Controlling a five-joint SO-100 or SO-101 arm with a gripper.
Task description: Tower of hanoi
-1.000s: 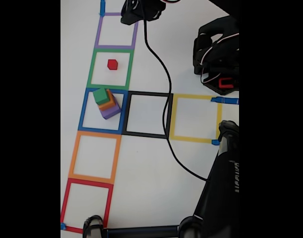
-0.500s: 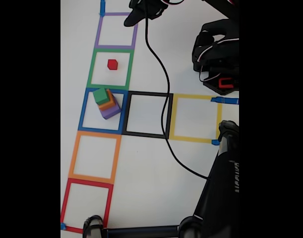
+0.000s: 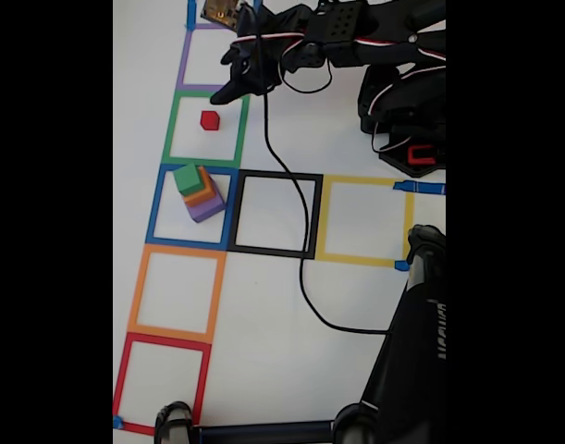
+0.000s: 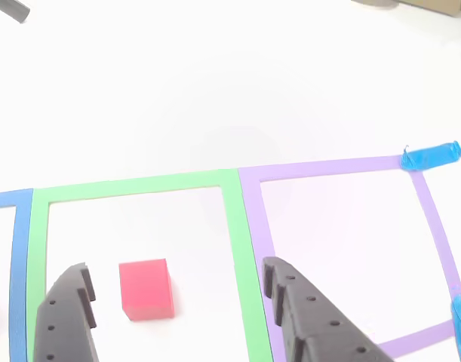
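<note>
Your taped squares act as the bins here. In the fixed view the green square (image 3: 206,129) holds one red cube (image 3: 209,119), sitting alone near its middle. The blue square (image 3: 191,205) just below it holds a stack (image 3: 199,192): purple block at the bottom, orange in the middle, green on top, the pile turned slightly off the square's edges. The black square (image 3: 275,215) and yellow square (image 3: 364,220) lie to the right of the blue one.

Your gripper (image 4: 173,283) hangs over the green square with its fingers spread wide, nothing between them. In the other view the red cube (image 4: 146,289) sits between the two fingers, nearer the left one, untouched. It has no long axis; its edges run roughly with the tape.
</note>
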